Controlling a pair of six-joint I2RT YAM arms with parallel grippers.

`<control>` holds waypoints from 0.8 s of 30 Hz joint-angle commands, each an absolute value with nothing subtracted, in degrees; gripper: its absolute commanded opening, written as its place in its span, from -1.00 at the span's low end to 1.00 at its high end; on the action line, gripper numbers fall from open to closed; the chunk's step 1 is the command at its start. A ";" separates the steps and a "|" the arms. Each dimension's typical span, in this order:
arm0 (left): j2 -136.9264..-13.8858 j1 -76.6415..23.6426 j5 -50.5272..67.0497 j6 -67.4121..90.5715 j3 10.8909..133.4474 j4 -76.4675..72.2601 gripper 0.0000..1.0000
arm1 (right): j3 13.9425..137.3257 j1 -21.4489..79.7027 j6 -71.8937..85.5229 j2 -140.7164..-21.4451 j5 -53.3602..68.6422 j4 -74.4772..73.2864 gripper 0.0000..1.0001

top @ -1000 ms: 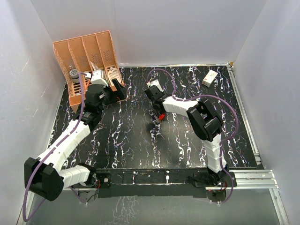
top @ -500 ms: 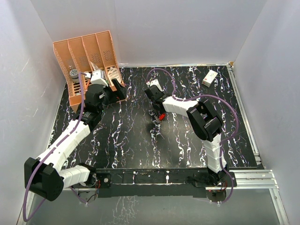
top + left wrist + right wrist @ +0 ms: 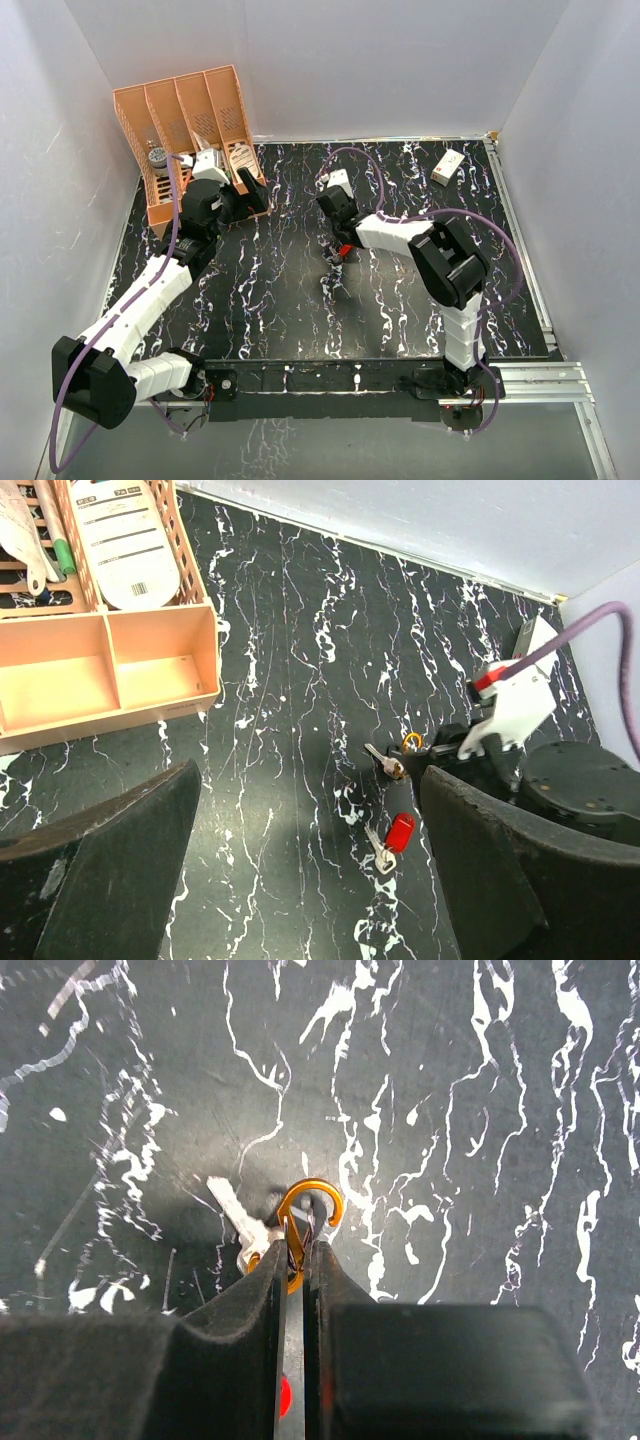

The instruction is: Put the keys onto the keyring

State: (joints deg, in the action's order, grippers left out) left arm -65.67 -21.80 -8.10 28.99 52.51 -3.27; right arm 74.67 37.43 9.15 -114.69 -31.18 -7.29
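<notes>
Left wrist: two keys (image 3: 398, 831), one keyring (image 3: 411, 742)

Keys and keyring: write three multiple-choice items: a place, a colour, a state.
1. Where is the red-headed key? A in a bowl; B on the table; C on a shelf.
2. What colour is the keyring? A orange-gold; B blue; C green.
3. The right gripper is: A wide open; B shut on the keyring; C shut on the red-headed key.
Answers: 1 B, it lies on the dark marbled top; 2 A, the loop shines orange-gold; 3 B, it pinches the loop.
</notes>
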 commanded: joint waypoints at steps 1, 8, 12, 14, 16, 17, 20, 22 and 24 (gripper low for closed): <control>-63.15 -21.36 -7.73 28.49 53.97 -3.18 0.81 | 69.89 37.05 13.57 -104.69 -31.04 5.93 -1.00; -62.49 -21.36 -6.37 28.90 53.17 -4.36 0.81 | 59.78 36.91 15.38 -92.59 -29.58 15.21 -1.00; -62.83 -21.34 -4.34 28.92 52.96 -5.27 0.81 | 56.44 36.88 15.81 -86.43 -29.71 17.71 -1.00; -62.97 -21.36 -2.96 28.83 52.44 -6.48 0.81 | 55.93 36.91 15.81 -83.96 -30.00 17.43 -1.00; -63.07 -21.36 -1.64 28.74 51.85 -8.07 0.81 | 55.63 36.91 15.88 -81.59 -30.33 16.89 -1.00; -63.15 -21.36 -1.05 28.67 51.51 -8.78 0.81 | 55.37 36.91 15.98 -80.42 -30.37 16.88 -1.00; -63.84 -21.40 1.66 28.40 51.12 -10.66 0.78 | 54.70 36.88 15.93 -76.78 -30.60 16.48 -1.00; -64.43 -21.36 3.26 28.62 50.89 -11.91 0.77 | 54.40 36.91 15.65 -75.32 -30.79 15.93 -1.00; -65.11 -21.45 4.63 29.09 50.79 -12.81 0.77 | 54.40 36.89 15.49 -74.22 -30.83 15.03 -1.00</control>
State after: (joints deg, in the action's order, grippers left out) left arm -64.58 -21.78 -0.08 28.97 51.48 -8.73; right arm 54.46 37.06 15.35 -77.47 -29.85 12.71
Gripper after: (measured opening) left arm 0.890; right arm 0.057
